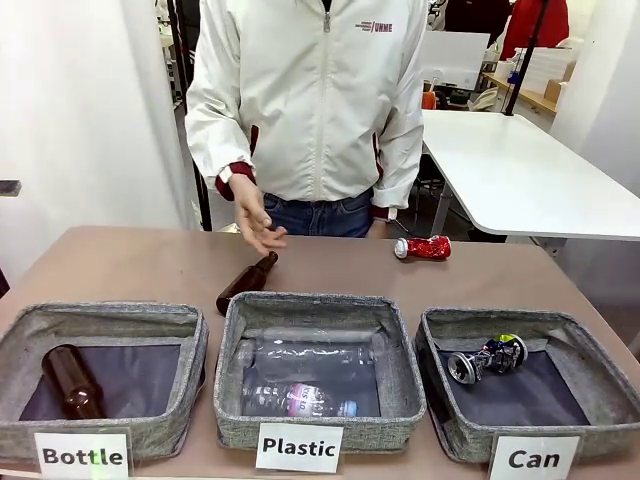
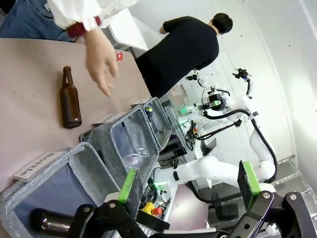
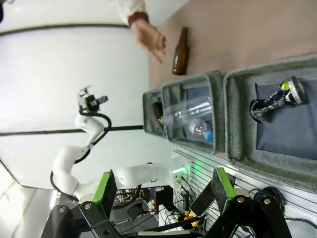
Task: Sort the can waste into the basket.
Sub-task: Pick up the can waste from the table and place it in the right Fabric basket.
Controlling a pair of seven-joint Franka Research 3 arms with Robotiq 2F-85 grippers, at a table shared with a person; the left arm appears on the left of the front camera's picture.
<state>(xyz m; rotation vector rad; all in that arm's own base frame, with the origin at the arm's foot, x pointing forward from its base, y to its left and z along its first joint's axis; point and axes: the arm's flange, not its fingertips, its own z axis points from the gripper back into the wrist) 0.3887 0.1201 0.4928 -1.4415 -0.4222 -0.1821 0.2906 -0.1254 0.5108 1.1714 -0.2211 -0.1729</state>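
You have one of the two cans already in place: the dark crushed can [image 1: 487, 358] with yellow-green marks lies on its side on the dark floor of the Can basket [image 1: 465, 435], towards its far wall, with its silver end turned to the robot's left. The white "Can" card [image 1: 534, 459] stands against that basket's front wall. The red crushed can [image 1: 422, 248] lies on the bare table [image 1: 130, 265] beyond the basket, near the far edge and well apart from it.

Just beside the Can basket, on the robot's left, you see the Plastic basket [image 1: 232, 390] with two clear plastic bottles [image 1: 310, 355] lying in it. Next comes the Bottle basket [image 1: 165, 425], with one brown bottle [image 1: 70, 380] inside. A second brown bottle [image 1: 246, 283] lies on the table just past the Plastic basket's far left corner.

The person stands at the far side, one hand [image 1: 255, 215] hanging open above the table close to that loose bottle's neck, not touching it.

Your left gripper [image 2: 188, 186] has its green-padded fingers spread wide with nothing between them, raised above the Bottle basket's end of the row. Your right gripper [image 3: 163, 186] is likewise spread wide and empty, raised off the Can basket's end.
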